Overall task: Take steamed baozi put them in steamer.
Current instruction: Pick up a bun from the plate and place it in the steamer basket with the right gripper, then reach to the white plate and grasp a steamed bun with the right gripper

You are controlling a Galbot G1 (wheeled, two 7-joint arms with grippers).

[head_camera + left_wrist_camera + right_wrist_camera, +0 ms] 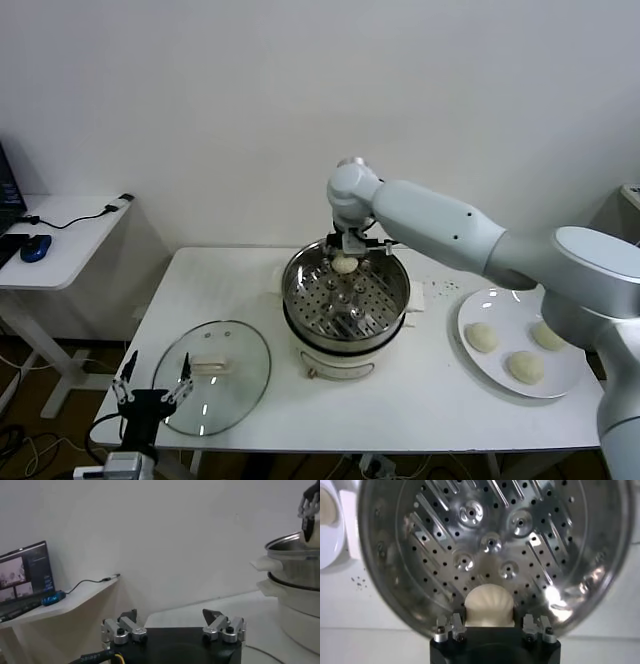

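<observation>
The steamer (293,292) is a shiny perforated steel basket on a white cooker base at the table's middle. My right gripper (347,254) is over its far side, shut on one steamed baozi (345,265). In the right wrist view the baozi (489,605) sits between the fingers (451,626), above the basket's perforated floor (490,542), which holds nothing else. Three more baozi (482,337) (526,366) (547,335) lie on the white plate (497,308) to the right. My left gripper (152,385) is parked, open and empty, at the front left edge; it also shows in the left wrist view (172,617).
The round glass lid (213,375) lies flat on the table at the front left, just beside the left gripper. A white side desk (60,235) with a blue mouse stands off to the left. The steamer's side (295,555) shows in the left wrist view.
</observation>
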